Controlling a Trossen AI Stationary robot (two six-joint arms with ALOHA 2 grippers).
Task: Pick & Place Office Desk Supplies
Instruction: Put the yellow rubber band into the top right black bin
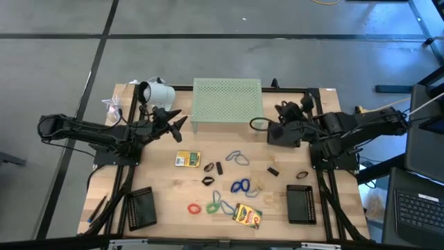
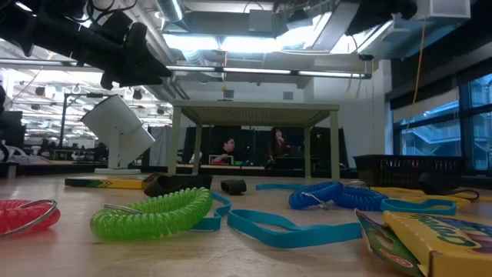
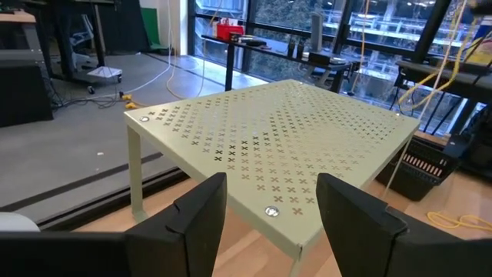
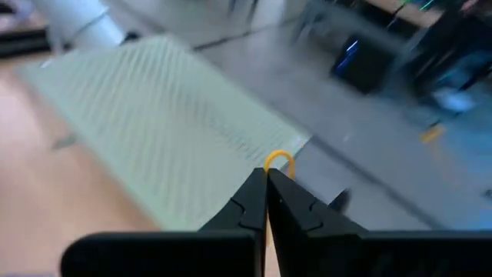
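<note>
Office desk supplies lie loose on the wooden table: two yellow-and-green crayon boxes (image 1: 187, 159) (image 1: 247, 215), a blue band (image 1: 241, 185), a green coil (image 2: 154, 214), a red coil (image 1: 194, 207) and small black clips (image 1: 208, 181). My right gripper (image 4: 267, 175) is raised near the right end of the pale green perforated stand (image 1: 227, 101) and is shut on a small yellow band loop (image 4: 278, 159). My left gripper (image 3: 269, 223) hovers open off the stand's left end (image 1: 179, 122), holding nothing. My right gripper pinches the yellow band loop between its two fingertips (image 4: 254, 192). Only a small arc of the loop (image 4: 278, 158) pokes out past the tips. The loop is lifted clear of the table, in front of the stand's edge. The rest of it is hidden by the fingers.
A white lamp-like object (image 1: 156, 92) stands at the far left, beside the stand. Two black mesh trays (image 1: 141, 207) (image 1: 301, 203) sit near the front corners. A light blue band (image 1: 237, 157) lies mid-table. People sit in the room beyond the table (image 2: 254, 150).
</note>
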